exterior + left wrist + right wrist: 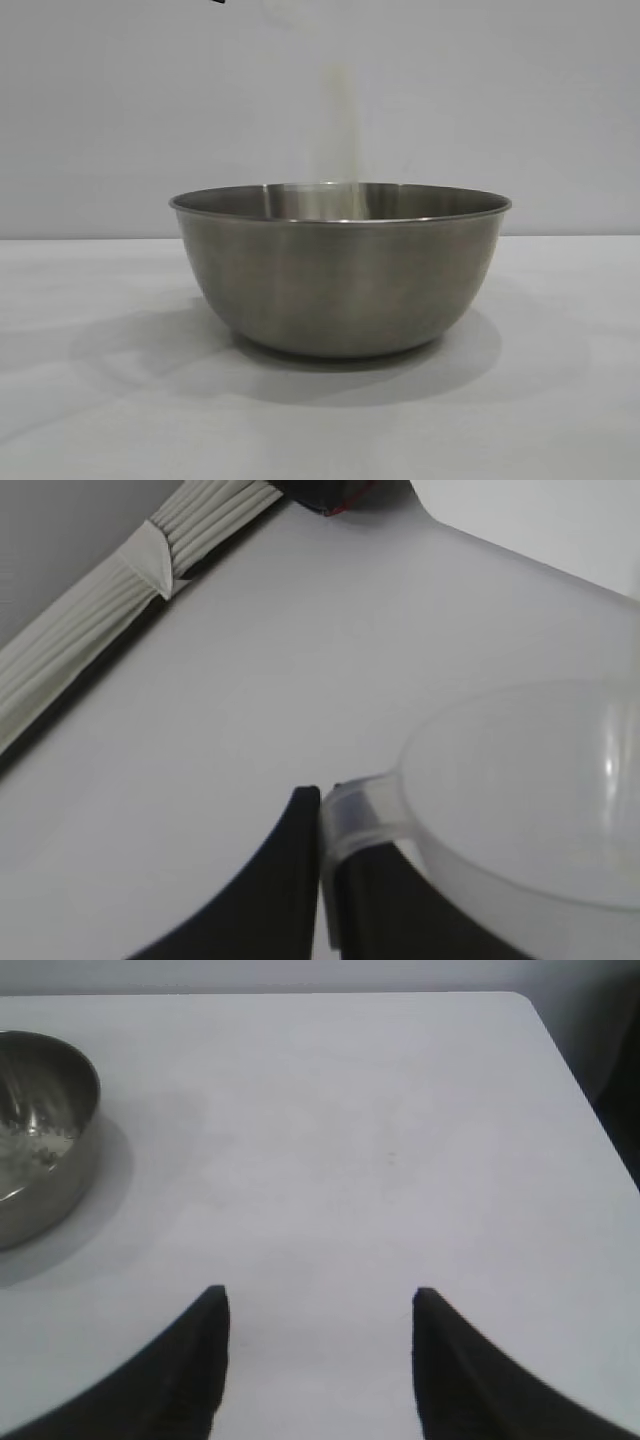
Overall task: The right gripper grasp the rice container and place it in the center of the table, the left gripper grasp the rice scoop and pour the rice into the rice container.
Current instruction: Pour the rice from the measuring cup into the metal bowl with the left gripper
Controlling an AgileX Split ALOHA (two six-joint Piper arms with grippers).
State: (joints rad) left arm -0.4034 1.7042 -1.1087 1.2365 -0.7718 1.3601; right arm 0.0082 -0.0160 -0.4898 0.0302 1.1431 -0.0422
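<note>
The rice container [340, 268], a wide brushed-steel bowl, stands upright on the white table [90, 400] in the middle of the exterior view. A pale stream of rice [338, 140] falls into it from above. My left gripper [328, 800] is shut on the handle of the translucent rice scoop [530, 790], which is held tilted; neither shows in the exterior view. My right gripper [320, 1305] is open and empty above bare table, apart from the bowl [40, 1140], where a little rice [35, 1150] lies inside.
A ribbed white strip [110, 610] and a dark object [335, 495] lie at the table's border in the left wrist view. The table's rounded corner [525, 1005] and side edge show in the right wrist view.
</note>
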